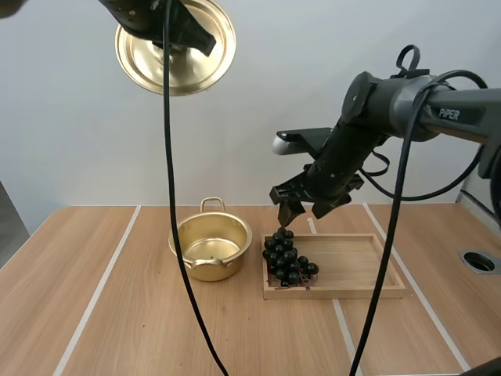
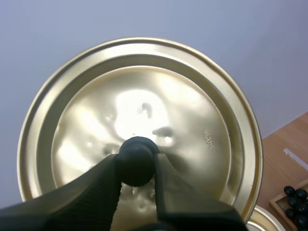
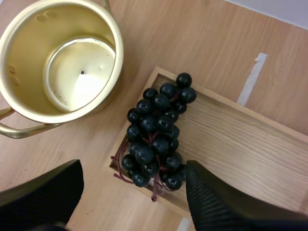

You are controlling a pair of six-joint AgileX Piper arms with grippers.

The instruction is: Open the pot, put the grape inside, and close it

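While the left tool [image 2: 137, 162] pinches the lid [image 2: 192, 120] by its knob high above the pot [image 1: 211, 271], the right tool [image 1: 301, 213], spread wide and empty, hangs directly above the grapes [image 1: 287, 257], which lie along the tray [image 1: 368, 271] end nearest the pot.

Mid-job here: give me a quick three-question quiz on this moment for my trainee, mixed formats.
1. True or false: the grapes lie inside the pot.
2. Fill in: the right gripper, open, hovers over the grapes, which lie in the wooden ____.
3. Multiple choice: the left gripper pinches the lid by A) its rim, B) its knob, C) a side handle.

Key: 1 false; 2 tray; 3 B.
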